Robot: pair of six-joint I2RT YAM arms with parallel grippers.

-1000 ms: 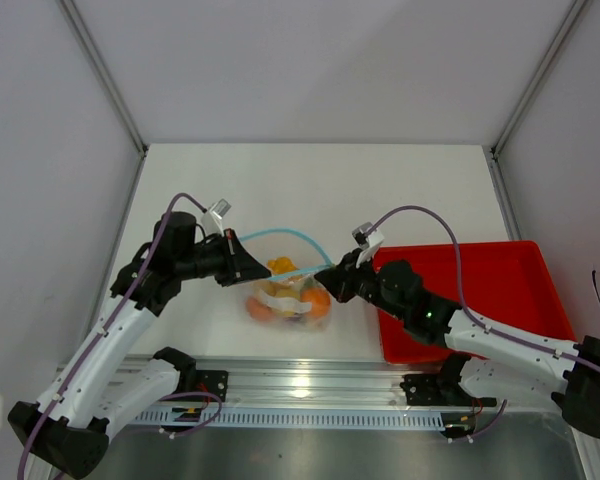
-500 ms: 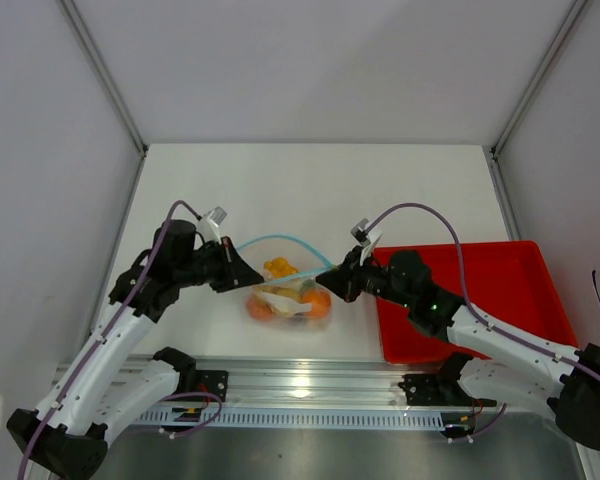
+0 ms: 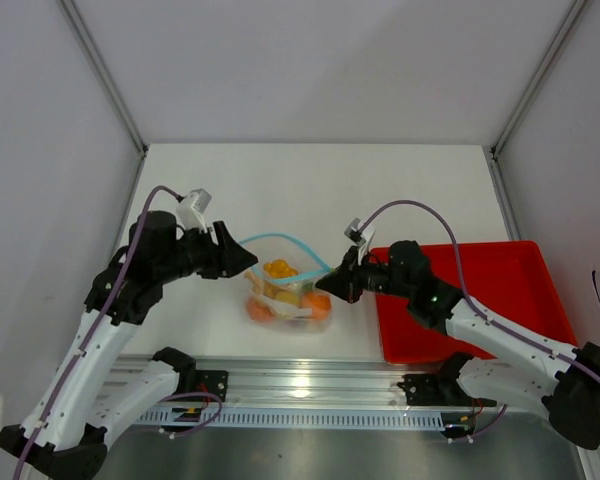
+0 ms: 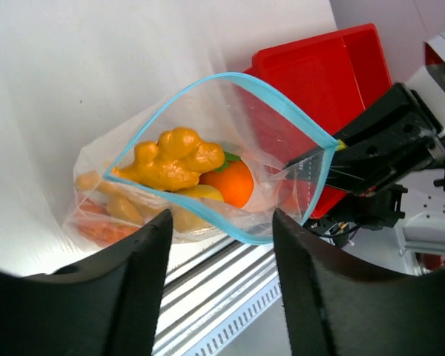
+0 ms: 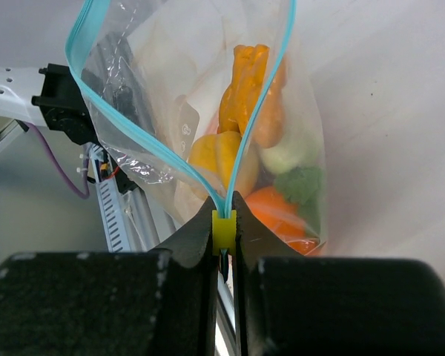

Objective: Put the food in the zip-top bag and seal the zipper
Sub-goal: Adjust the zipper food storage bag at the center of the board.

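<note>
Food bagged, zipper wide open, one end pinched.

Food (image 4: 179, 159), orange and yellow pieces with a bit of green, sits inside the zip-top bag (image 3: 285, 300), which lies on the counter (image 3: 310, 190) between the two arms, near the red tray (image 3: 480, 290). Its light-blue zipper (image 4: 230, 81) gapes in a loop, so the filling looks done and only the sealing is left. No loose food shows outside the bag, though the right arm hides part of the tray. Right gripper (image 3: 330, 283) is clamped on the zipper's end, where a small yellow tab (image 5: 222, 231), possibly a slider, sits between its fingers. Left gripper (image 4: 221, 219) hangs near the bag's other end with its jaws apart, holding nothing.
</note>
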